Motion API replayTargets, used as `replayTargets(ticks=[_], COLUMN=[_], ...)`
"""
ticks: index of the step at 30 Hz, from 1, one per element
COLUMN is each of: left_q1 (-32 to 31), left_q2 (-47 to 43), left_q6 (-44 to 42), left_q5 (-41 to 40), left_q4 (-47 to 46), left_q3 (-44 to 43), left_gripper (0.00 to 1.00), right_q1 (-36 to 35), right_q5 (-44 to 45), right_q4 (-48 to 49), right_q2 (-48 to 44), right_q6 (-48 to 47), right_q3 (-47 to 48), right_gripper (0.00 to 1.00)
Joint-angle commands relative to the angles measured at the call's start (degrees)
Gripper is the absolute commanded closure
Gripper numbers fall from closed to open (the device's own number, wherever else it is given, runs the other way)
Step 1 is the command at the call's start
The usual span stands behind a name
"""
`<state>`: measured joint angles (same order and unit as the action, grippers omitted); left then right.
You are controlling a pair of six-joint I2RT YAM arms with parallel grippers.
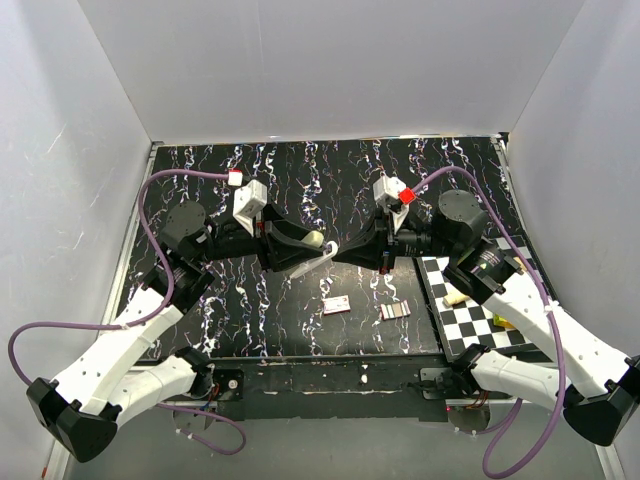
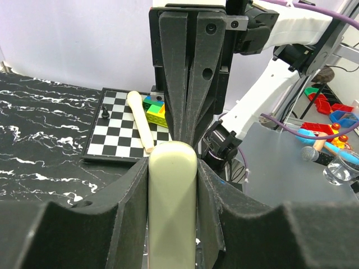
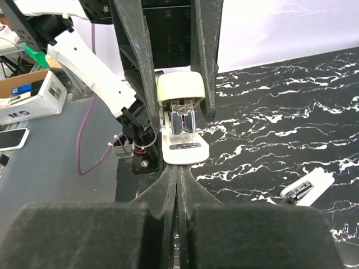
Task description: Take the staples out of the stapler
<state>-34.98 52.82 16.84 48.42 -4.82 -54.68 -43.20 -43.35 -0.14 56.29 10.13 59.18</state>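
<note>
The left gripper [image 1: 297, 248] clamps its jaws on the stapler [image 3: 179, 109], holding it off the black, white-veined surface [image 1: 330, 185] in the space between the two arms. From the left wrist camera, the stapler's cream rounded top fills the gap between the two dark fingers [image 2: 126, 196]. The right wrist camera shows the stapler hinged open, with the cream top raised, a grey metal channel under it and the pale base plate dropping toward the right jaws.

The right gripper [image 3: 178, 175] faces it with jaws pressed together, their tips meeting the lip of that base plate. Whether they nip the plate cannot be told.

Beyond the right jaws, as the left wrist camera sees it, a chessboard [image 2: 120, 140] lies on the surface carrying a pale wooden stick [image 2: 140, 120], a stack of coloured toy blocks [image 2: 154, 110] and a black pawn [image 2: 105, 112]. Below both jaws, two small flat items [image 1: 337, 305] [image 1: 396, 311] rest well apart from the stapler, too small to identify.
</note>
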Motion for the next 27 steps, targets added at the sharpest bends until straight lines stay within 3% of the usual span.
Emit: replayTargets(ticks=[1, 18, 27], left_q1=[0.09, -1.05, -3.07], left_q2=[-0.61, 4.84, 6.69], left_q6=[1.79, 4.52, 3.64], left_q5=[3.69, 14.42, 15.04], left_q4=[-2.65, -4.23, -3.62], left_q3=[0.45, 0.8, -0.17], left_gripper=[1.0, 1.0, 1.0], right_q1=[0.05, -0.3, -1.18], right_q5=[-2.88, -7.97, -8.95], right_q4=[7.87, 19.21, 18.07], right_q2=[-0.66, 6.54, 10.33], right_q6=[2.26, 6.31, 5.25], right_q3=[2.08, 8.75, 13.69], right_gripper=[0.99, 0.99, 0.99])
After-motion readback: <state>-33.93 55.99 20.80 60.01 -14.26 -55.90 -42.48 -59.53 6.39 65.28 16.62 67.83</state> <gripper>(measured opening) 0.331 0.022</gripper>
